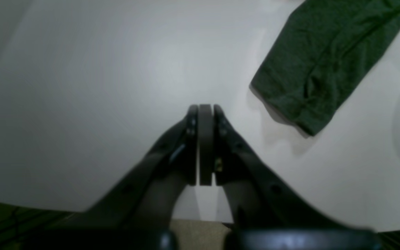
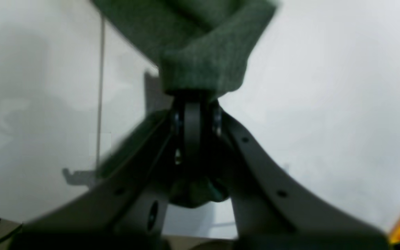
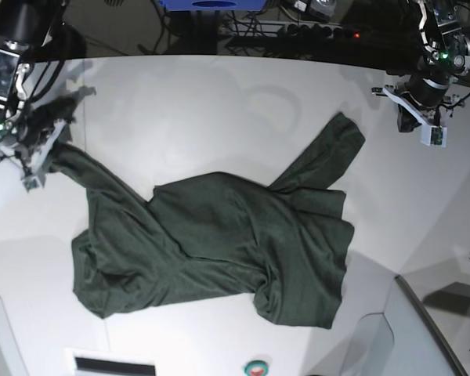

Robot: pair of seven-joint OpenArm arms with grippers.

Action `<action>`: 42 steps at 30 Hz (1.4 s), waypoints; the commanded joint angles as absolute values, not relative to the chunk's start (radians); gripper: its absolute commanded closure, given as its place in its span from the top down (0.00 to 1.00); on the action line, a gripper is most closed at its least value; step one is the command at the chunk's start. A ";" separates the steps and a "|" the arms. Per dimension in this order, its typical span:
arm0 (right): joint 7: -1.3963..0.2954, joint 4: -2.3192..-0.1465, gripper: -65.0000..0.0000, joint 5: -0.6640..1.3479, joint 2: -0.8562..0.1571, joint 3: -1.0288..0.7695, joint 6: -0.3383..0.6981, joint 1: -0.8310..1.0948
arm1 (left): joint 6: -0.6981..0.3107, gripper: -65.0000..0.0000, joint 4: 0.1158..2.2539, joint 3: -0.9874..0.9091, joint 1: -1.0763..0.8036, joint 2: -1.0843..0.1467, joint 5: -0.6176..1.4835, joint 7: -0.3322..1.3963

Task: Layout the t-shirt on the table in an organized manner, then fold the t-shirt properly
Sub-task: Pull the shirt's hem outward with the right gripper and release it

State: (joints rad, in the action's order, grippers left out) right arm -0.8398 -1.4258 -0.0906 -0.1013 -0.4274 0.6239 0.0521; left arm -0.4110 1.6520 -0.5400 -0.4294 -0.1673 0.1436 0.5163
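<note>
The dark green t-shirt [image 3: 219,251] lies rumpled and partly bunched on the white table [image 3: 219,110]. One sleeve stretches up toward the far right and the other is drawn out to the left. My right gripper [image 2: 194,99] is shut on the end of that left sleeve [image 2: 203,69], and in the base view this gripper [image 3: 41,153] is at the table's left edge. My left gripper [image 1: 206,108] is shut with nothing in it, over bare table. The other sleeve's end [image 1: 325,59] lies a short way from it. In the base view this gripper [image 3: 431,133] is at the far right.
A thin seam line [image 2: 100,86] runs across the tabletop. Cables and a power strip [image 3: 298,31] lie beyond the curved far edge. A grey panel [image 3: 423,329] sits at the near right corner, and a small round button [image 3: 256,366] at the near edge.
</note>
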 commanded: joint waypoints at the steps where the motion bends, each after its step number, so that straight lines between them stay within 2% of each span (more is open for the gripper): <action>1: -0.839 -1.451 0.00 -0.087 -0.117 -0.409 0.621 -0.019 | -0.407 0.00 1.667 -0.545 -0.429 -0.179 0.153 0.496; 4: -0.885 -1.428 0.00 -0.088 -0.127 -0.318 0.615 -0.153 | -0.407 0.00 1.672 -0.544 -0.427 -0.177 0.153 0.496; 7: -0.872 -1.311 0.00 -0.090 -0.137 -0.185 0.615 -0.383 | -0.407 0.00 1.673 -0.538 -0.421 -0.177 0.153 0.499; 11: -0.705 -1.121 0.03 -0.071 -0.088 -0.087 0.619 -0.697 | -0.407 0.00 1.675 -0.536 -0.421 -0.176 0.153 0.499; 12: -0.676 -1.119 0.09 -0.058 -0.071 -0.087 0.619 -0.740 | -0.407 0.00 1.675 -0.536 -0.421 -0.176 0.153 0.499; 13: -0.667 -1.133 0.18 -0.047 -0.056 -0.087 0.619 -0.769 | -0.407 0.00 1.675 -0.536 -0.421 -0.176 0.153 0.499; 16: -0.667 -1.224 0.54 -0.045 -0.042 -0.077 0.615 -0.802 | -0.407 0.00 1.672 -0.538 -0.426 -0.176 0.153 0.501; 18: -0.687 -1.257 0.82 -0.047 -0.042 -0.076 0.615 -0.796 | -0.407 0.00 1.672 -0.538 -0.429 -0.176 0.153 0.501; 19: -0.713 -1.267 0.91 -0.047 -0.047 -0.079 0.615 -0.779 | -0.407 0.00 1.672 -0.538 -0.429 -0.176 0.153 0.501; 20: -0.733 -1.273 0.96 -0.047 -0.054 -0.084 0.615 -0.760 | -0.407 0.00 1.670 -0.539 -0.429 -0.176 0.153 0.501; 24: -0.748 -1.300 0.87 -0.042 -0.108 -0.088 0.615 -0.619 | -0.407 0.00 1.669 -0.536 -0.421 -0.176 0.153 0.501; 27: -0.754 -1.334 0.79 -0.042 -0.110 -0.185 0.615 -0.490 | -0.407 0.00 1.673 -0.536 -0.418 -0.174 0.153 0.501; 31: -0.750 -1.314 0.79 -0.042 -0.107 -0.346 0.613 -0.367 | -0.407 0.00 1.664 -0.535 -0.407 -0.174 0.153 0.501; 35: -0.679 -1.106 0.79 -0.042 -0.108 -0.423 0.613 -0.367 | -0.407 0.00 1.662 -0.535 -0.406 -0.174 0.153 0.496; 42: -0.472 -0.736 0.79 -0.042 -0.131 -0.426 0.613 -0.499 | -0.407 0.00 1.666 -0.526 -0.394 -0.174 0.153 0.501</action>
State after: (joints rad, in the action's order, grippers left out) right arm -0.4782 -0.7197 -0.0463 -0.1139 -0.4236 0.6102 -0.4725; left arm -0.4114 1.6493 -0.5205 -0.3912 -0.1619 0.1448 0.5190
